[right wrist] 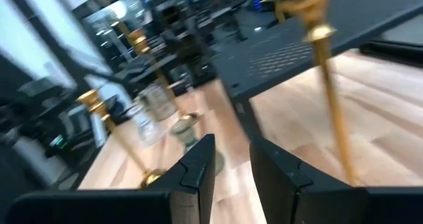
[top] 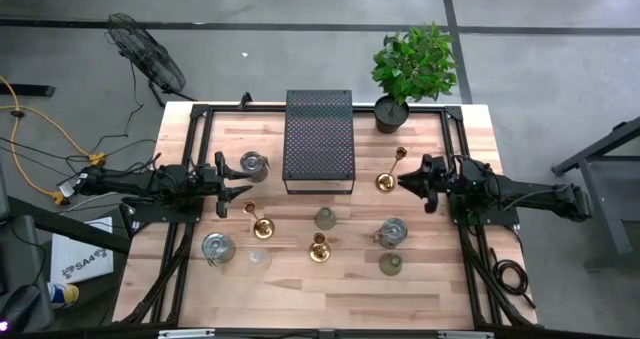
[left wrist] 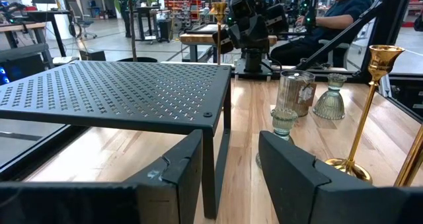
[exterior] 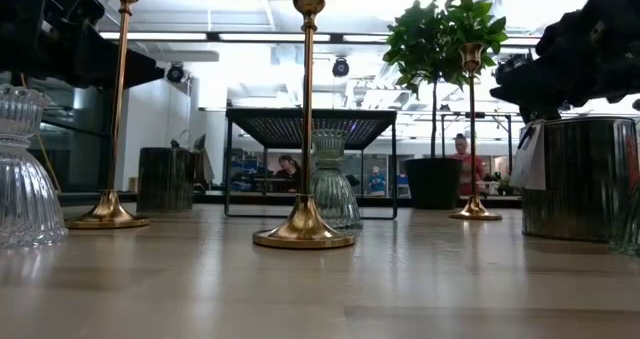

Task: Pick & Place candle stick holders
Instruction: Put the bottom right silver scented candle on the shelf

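Note:
Three brass candle stick holders stand upright on their round bases on the wooden table: one (top: 260, 226) near my left gripper, one (top: 319, 247) in the middle front, one (top: 388, 179) just in front of my right gripper. Several squat glass and silvery cups stand around them, such as one (top: 253, 164) by the box's left side, one (top: 325, 218) in the middle and one (top: 392, 232) at the right. My left gripper (top: 246, 185) is open and empty left of the black box. My right gripper (top: 404, 182) is open and empty; the brass stem (right wrist: 330, 105) stands beside its fingers, apart from them.
A black perforated metal box (top: 320, 141) stands at the table's far middle, between the two grippers. A potted green plant (top: 412, 69) stands at the far right corner. A person sits beyond the table in the left wrist view (left wrist: 344, 12).

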{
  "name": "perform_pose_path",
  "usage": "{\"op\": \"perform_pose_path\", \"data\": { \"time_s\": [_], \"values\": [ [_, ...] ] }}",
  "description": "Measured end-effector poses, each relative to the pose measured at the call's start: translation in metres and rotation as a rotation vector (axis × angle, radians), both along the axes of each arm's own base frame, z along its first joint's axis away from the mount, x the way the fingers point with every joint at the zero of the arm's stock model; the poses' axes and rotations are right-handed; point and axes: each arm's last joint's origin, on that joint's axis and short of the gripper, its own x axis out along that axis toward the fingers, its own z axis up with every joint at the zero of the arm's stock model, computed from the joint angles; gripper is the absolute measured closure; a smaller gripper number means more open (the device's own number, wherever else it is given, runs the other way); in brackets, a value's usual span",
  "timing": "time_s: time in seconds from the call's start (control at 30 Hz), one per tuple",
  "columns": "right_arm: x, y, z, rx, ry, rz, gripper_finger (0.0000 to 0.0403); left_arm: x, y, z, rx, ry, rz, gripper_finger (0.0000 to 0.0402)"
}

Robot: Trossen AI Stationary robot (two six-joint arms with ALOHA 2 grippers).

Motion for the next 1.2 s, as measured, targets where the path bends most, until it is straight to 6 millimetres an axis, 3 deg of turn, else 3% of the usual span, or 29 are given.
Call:
{"op": "perform_pose_path", "data": {
  "time_s": [0.37,0.63,0.83,1.2],
  "values": [
    [0.002,-0.002,-0.007,0.077,0.066,-0.08,0.0313,0.0,0.0,0.0,0.0,0.0,0.0,0.0256],
    [0.006,0.003,-0.012,0.142,0.14,-0.038,0.0251,0.0,0.0,0.0,0.0,0.0,0.0,0.0256],
    [0.009,0.009,0.001,0.193,0.143,0.016,0.0216,0.0,0.0,0.0,0.0,0.0,0.0,0.0256],
    [0.012,0.022,0.023,0.316,0.237,0.219,0.0213,0.0,0.0,0.0,0.0,0.0,0.0,0.0256]
  ]
}}
